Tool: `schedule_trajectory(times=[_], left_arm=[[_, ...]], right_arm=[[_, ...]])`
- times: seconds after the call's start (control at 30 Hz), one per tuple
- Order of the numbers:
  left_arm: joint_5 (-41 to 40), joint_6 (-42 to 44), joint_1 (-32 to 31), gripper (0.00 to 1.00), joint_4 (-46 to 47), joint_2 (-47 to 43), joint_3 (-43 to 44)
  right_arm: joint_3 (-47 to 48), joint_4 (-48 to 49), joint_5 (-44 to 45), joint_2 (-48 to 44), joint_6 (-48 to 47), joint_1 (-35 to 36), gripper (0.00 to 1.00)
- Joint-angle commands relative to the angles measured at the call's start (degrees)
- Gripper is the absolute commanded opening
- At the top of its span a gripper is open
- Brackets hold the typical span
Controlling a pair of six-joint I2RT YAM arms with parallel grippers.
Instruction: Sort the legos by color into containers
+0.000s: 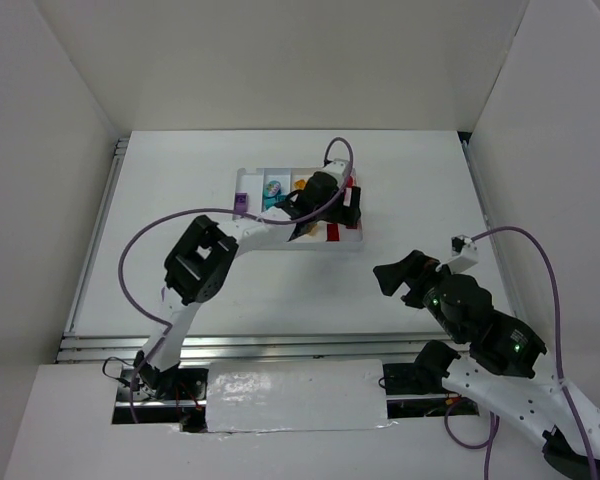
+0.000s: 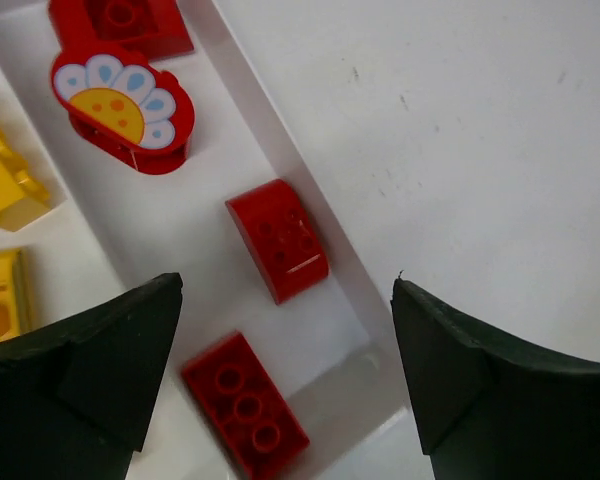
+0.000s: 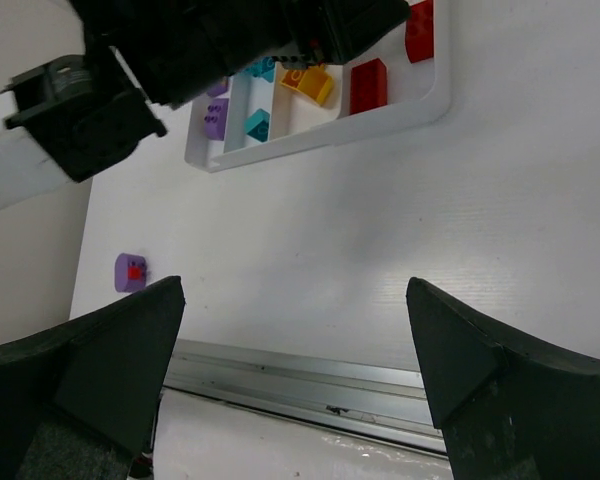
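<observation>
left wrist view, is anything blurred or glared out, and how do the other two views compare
Left wrist: the red bricks are sharp with faint shadows, the left pincer fingers dark and soft-edged. Right wrist: the tray is clear, the right pincer fingers near-black. Top external: even light, glare on the glossy strip.

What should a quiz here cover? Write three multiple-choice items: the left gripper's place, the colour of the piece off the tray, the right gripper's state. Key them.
1. The left gripper is over: A the teal compartment; B the red compartment of the tray; C the purple compartment.
2. The loose piece on the table outside the tray is: A teal; B yellow; C purple.
3. The right gripper is: A open and empty; B shut on a red brick; C shut, empty.
Key: 1 B, red bricks lie below it; 2 C, the right wrist view shows it purple; 3 A, its jaws stand wide apart, nothing between.
</observation>
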Motion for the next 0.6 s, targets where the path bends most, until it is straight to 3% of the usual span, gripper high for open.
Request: schedule_trajectory(times=[0.0, 0.1, 0.2, 0.23, 0.3, 0.33, 0.37, 0.4, 0.47, 0.5, 0.57], left_arm=[[-3.42, -0.87, -0.39, 1.00, 7.51, -15.47, -5.13], [-7.29, -0.96, -0.39, 0.99, 7.70, -22.97, -9.46], [-14.05, -1.05, -0.30, 1.00, 0.61, -32.27, -10.44], [-21.21, -2.01, -0.30, 1.00, -2.73, -33.96, -10.09], [-30.81, -8.64, 0.48, 0.99, -17.21, -37.82, -8.78], [-39.47, -12.35, 1.53, 1.00, -23.44, -38.89, -8.33], [-41.47, -17.09, 3.02, 1.00, -37.25, -39.94, -8.15], [-42.10, -26.70, 8.00, 0.99, -43.65, -42.13, -9.11], [-37.58, -38.07, 15.48, 1.00, -53.69, -45.12, -12.96], [-35.45, -39.97, 22.92, 1.00, -57.48, -49.14, -20.03], [-31.32, -42.00, 28.59, 0.99, -57.00, -53.91, -28.33]], right_arm=[[0.20, 3.00, -0.09, 0.95, -1.42, 0.44, 1.00], [-0.94, 4.93, -0.61, 1.30, -2.56, 0.35, 0.99], [-2.00, 7.21, -1.23, 2.79, -3.62, 0.26, 1.00], [-2.18, 7.92, -1.67, 3.93, -3.97, 0.26, 1.00], [-2.70, 10.11, -3.85, 5.08, -5.64, 0.35, 1.00], [-3.05, 11.08, -4.83, 6.22, -7.04, 0.44, 1.00], [-3.75, 13.52, -5.88, 6.75, -7.83, 0.44, 0.99], [-4.11, 14.68, -7.28, 7.19, -8.62, 0.44, 1.00], [-5.07, 17.84, -10.89, 8.95, -9.95, 0.61, 1.00], [-5.25, 18.55, -11.60, 9.65, -10.04, 0.53, 1.00], [-5.60, 20.39, -12.92, 12.02, -10.39, 0.70, 1.00]])
